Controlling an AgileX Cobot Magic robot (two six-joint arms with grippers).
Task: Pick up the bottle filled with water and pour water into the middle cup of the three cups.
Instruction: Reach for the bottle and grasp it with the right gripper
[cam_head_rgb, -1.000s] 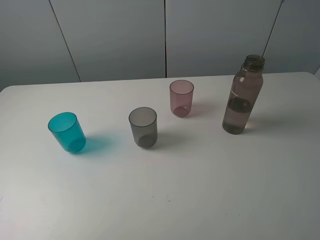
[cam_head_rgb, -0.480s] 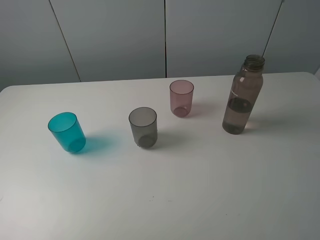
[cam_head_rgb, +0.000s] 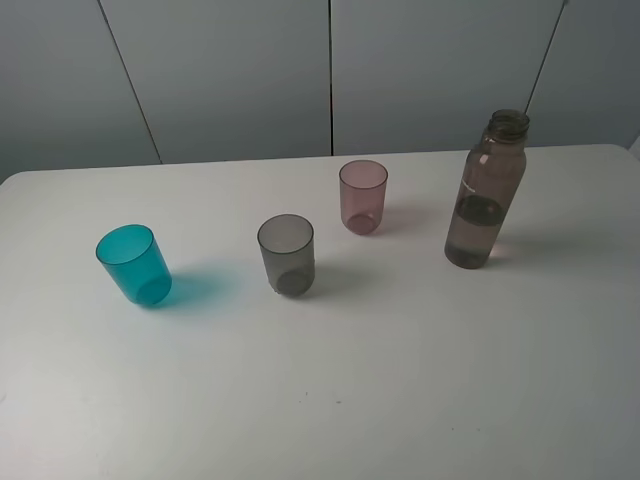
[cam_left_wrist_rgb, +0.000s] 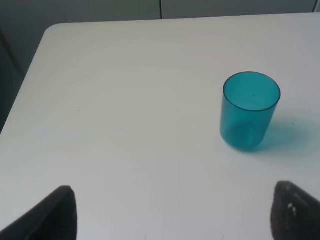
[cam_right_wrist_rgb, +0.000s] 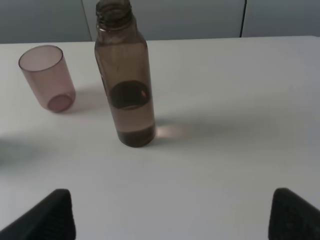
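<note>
R gripper (cam_right_wrist_rgb: 175, 217): fingertips spread wide, nothing btwn them, holds nothing. Sits short of the bottle (cam_right_wrist_rgb: 125, 90), not touching.
L gripper (cam_left_wrist_rgb: 173, 215): likewise spread and empty, facing the teal cup (cam_left_wrist_rgb: 249, 111).
Bottle: upright on the white table (cam_head_rgb: 400, 400), capless, partly filled, right of the pink cup (cam_head_rgb: 362, 196) in the high view.
Middle cup (cam_head_rgb: 287, 255): smoky grey, upright, btwn teal and pink, well apart from the bottle.
Risks (est.): the bottle is tall and narrow w/ an open neck, so an off-centre close could topple it and spill. The carry passes near the pink cup, so an early tilt could wet the wrong cup or the table.
Views: the high cam shows the three cups + bottle but no arms. R wrist shows the water line and pink cup, not the grey. L wrist shows the teal cup only.
</note>
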